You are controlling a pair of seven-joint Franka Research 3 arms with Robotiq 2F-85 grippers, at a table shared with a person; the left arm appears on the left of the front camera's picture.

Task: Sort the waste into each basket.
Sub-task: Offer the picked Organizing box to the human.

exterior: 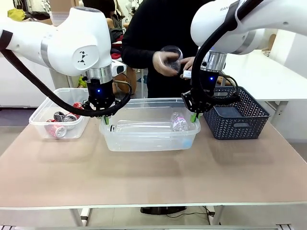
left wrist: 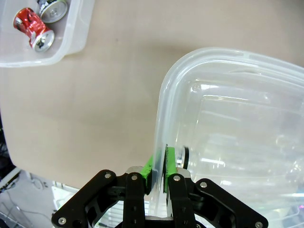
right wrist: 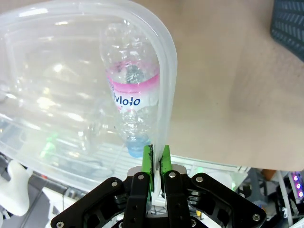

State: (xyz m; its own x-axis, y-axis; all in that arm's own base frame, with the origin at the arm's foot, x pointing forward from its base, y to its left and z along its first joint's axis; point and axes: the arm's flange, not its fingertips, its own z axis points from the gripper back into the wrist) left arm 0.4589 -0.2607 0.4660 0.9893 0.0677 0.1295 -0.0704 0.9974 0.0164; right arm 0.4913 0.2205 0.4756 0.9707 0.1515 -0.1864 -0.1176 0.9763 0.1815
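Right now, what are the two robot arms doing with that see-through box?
Each arm pinches one end of the middle clear tub: the left end effector grips its wall on one side, the right end effector on the other. Clear plastic bottles lie inside. Red and silver cans sit in the other clear tub, and the dark lattice basket stands on the right. Behind the table, a person holds a clear object.

Red cans (exterior: 61, 120) in left clear tub (exterior: 41, 125); bottles (exterior: 179, 121) in middle tub (exterior: 148, 140); lattice basket (exterior: 235, 115) right.
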